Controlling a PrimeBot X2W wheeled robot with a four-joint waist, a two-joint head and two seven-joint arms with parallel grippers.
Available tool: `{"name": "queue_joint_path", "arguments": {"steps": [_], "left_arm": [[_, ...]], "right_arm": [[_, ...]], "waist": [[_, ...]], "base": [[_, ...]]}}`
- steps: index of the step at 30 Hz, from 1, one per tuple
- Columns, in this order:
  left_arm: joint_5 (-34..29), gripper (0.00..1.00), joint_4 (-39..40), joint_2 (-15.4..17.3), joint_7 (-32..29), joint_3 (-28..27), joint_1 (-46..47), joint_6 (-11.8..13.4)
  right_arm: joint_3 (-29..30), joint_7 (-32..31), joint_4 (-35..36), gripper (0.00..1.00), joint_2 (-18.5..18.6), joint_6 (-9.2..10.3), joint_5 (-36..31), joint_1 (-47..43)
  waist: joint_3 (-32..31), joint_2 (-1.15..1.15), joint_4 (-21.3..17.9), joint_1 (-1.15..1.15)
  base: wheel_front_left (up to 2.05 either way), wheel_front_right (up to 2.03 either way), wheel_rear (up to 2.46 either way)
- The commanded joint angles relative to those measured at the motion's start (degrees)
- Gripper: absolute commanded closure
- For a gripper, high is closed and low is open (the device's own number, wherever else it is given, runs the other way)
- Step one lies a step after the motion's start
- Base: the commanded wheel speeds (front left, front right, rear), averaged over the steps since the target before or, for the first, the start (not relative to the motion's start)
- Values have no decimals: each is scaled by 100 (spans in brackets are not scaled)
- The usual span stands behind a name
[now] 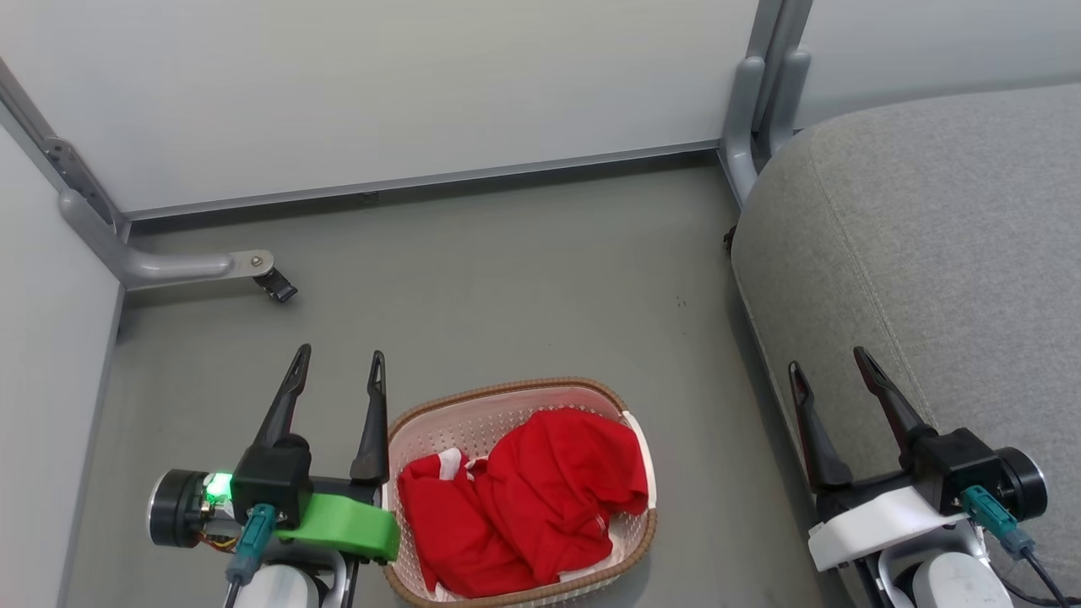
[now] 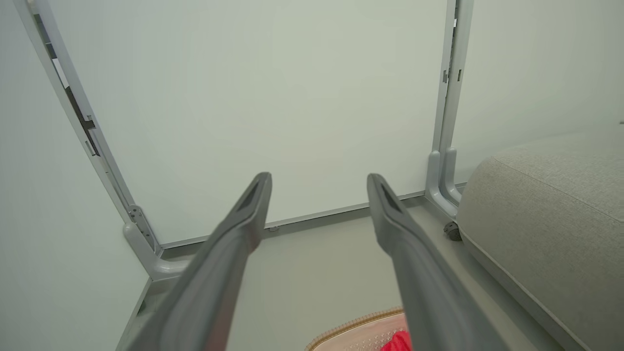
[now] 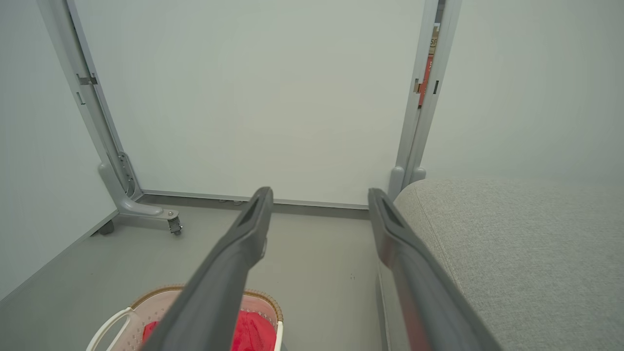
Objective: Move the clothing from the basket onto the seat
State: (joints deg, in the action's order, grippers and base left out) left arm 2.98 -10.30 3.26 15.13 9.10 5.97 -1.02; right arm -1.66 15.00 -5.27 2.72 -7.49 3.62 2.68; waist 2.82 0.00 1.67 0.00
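Red clothing (image 1: 528, 502) with a bit of white trim lies crumpled inside the cream perforated basket (image 1: 473, 418), which stands on the grey floor at the bottom centre of the head view. The grey seat (image 1: 929, 253) fills the right side. My left gripper (image 1: 338, 361) hangs open just left of the basket, empty. My right gripper (image 1: 832, 359) is open and empty over the seat's near edge. The left wrist view catches the basket rim (image 2: 356, 324), a scrap of clothing (image 2: 399, 342) and the seat (image 2: 546, 219). In the right wrist view the basket (image 3: 146, 302) and clothing (image 3: 253, 331) sit low left, beside the seat (image 3: 512, 253).
Pale partition walls close the area at the back and left. A grey metal foot with a castor (image 1: 274, 287) juts onto the floor at left, and a second post foot (image 1: 743, 160) stands by the seat's far corner. Bare floor (image 1: 524, 279) lies beyond the basket.
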Motion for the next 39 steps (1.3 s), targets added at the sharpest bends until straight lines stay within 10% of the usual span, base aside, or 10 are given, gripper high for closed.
{"name": "queue_joint_path", "arguments": {"steps": [1, 39], "left_arm": [[31, 0, -26, 3, 4, -9, 68, -38], [-90, 0, -3250, 1118, 4, 1922, 3057, -648]], "right_arm": [[-11, 28, 25, 0, 30, 0, 26, -6], [-696, 22, 698, 0, 22, 1, 206, 1558]], "waist": [[42, 0, -34, 0], [2918, 0, -1640, 0]], "base": [[0, 0, 0], [0, 0, 0]]}}
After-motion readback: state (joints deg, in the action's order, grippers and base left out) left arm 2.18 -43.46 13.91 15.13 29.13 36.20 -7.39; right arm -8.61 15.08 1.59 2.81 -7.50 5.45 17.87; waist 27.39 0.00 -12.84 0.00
